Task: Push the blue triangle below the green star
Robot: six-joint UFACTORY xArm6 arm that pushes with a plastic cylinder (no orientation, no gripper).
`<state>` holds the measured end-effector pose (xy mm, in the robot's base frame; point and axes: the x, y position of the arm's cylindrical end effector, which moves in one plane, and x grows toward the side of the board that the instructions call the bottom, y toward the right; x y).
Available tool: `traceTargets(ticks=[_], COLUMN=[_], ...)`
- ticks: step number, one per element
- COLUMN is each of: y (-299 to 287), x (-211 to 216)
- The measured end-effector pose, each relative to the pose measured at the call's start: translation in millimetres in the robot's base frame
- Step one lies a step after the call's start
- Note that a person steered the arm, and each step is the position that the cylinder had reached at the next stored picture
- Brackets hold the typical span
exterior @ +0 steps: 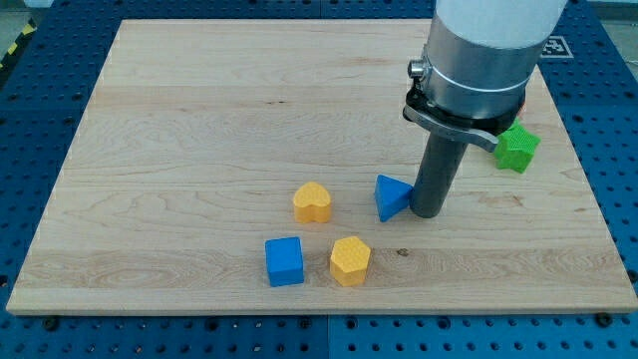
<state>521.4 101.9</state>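
The blue triangle (391, 196) lies on the wooden board just below the board's middle, right of centre. My tip (430, 211) stands right beside it on its right side, touching or nearly touching its corner. The green star (517, 148) sits near the board's right edge, up and to the right of the tip, partly hidden behind the arm's grey clamp.
A yellow heart (312, 202) lies left of the blue triangle. A blue cube (284, 261) and a yellow hexagon (350, 261) sit side by side toward the view's bottom. The board's edge (319, 311) runs below them, with blue perforated table around it.
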Motion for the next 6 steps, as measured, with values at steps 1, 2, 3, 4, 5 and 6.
traceTargets(ticks=[1, 2, 3, 4, 5, 6], y=[-27.4, -65.5, -101.0, -93.7, -47.8, 14.1], x=[18.2, 20.6, 13.7, -11.9, -16.3, -16.3])
